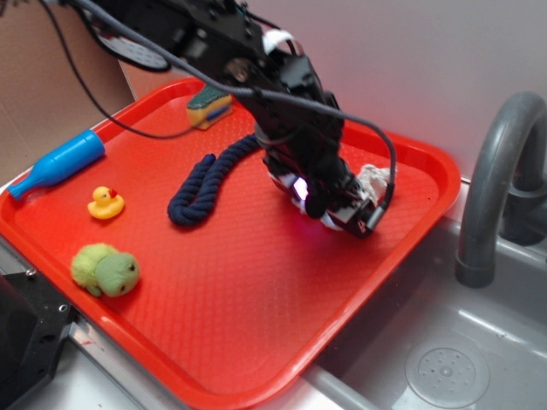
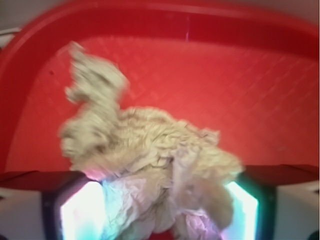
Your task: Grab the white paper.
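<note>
A: Where's the white paper (image 2: 150, 150)?

B: On the red tray (image 1: 256, 333), near the rim that faces the sink (image 1: 453, 359), well away from the blue rope (image 1: 205, 184). The gripper (image 1: 338, 209) is down over it; in the exterior view only a scrap shows past the arm.

A: Finger state?

B: Wrist view: both lit fingers (image 2: 82, 212) flank the wad, its lower part bunched between them. They look narrowed onto the paper, touching on both sides. Whether the squeeze is firm, I cannot tell.

A: Judgement on the step?

B: Securing the grasp. Paper is thin and lumpy, so it will compress; close fully before lifting. A loose tail reaches toward the tray's far rim, outside the fingers.

A: Risk?

B: Only a fold gets pinched and the wad slips. Lift straight, slowly, clear of the tray floor.
</note>
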You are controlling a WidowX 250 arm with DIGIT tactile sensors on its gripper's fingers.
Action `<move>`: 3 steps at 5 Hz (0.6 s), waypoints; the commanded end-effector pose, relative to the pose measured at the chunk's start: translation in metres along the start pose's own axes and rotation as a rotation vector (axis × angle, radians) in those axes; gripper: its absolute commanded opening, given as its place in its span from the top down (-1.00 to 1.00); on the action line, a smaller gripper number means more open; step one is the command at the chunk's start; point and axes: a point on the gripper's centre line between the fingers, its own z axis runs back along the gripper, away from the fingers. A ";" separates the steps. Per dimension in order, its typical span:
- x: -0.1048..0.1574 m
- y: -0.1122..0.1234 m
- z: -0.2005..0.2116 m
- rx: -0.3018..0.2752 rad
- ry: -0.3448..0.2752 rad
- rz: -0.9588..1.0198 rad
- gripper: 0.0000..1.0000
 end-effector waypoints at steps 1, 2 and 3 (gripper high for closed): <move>-0.004 0.009 0.015 -0.002 -0.015 0.034 1.00; 0.001 0.027 0.050 0.081 -0.008 0.110 1.00; 0.011 0.047 0.098 0.223 0.092 0.228 1.00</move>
